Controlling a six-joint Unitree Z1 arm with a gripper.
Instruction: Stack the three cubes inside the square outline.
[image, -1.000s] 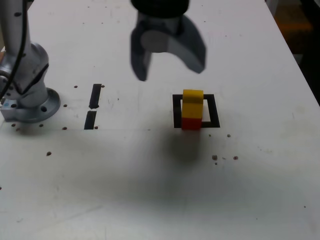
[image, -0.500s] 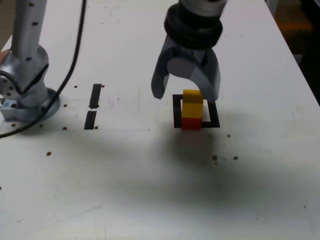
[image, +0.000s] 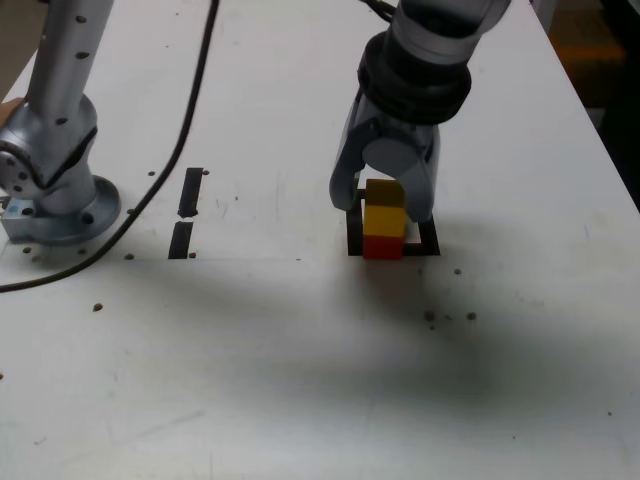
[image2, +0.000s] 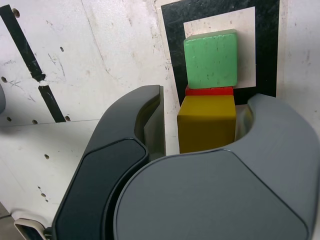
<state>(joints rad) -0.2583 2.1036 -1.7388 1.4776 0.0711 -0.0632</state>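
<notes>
A yellow cube (image: 384, 212) sits on a red cube (image: 382, 246) at the near edge of the square outline (image: 428, 243). My gripper (image: 381, 205) is lowered over this stack with one jaw on each side of the yellow cube. In the wrist view the yellow cube (image2: 206, 125) lies between the fingers (image2: 150, 120), with a narrow gap on each side, wider on one. A sliver of the red cube (image2: 209, 91) shows under it. The green cube (image2: 210, 59) rests flat on the outline's (image2: 170, 50) white centre beyond the stack. The exterior view hides it behind the stack.
The arm's silver base (image: 60, 200) stands at the exterior view's left, with a black cable (image: 150, 190) trailing across the table. Two short black tape strips (image: 190, 192) lie between base and outline. Small dark specks dot the white table (image: 300, 380).
The gripper has come down from above and to the exterior view's left onto the stack, and its jaws have narrowed around the yellow cube. The cubes have not moved.
</notes>
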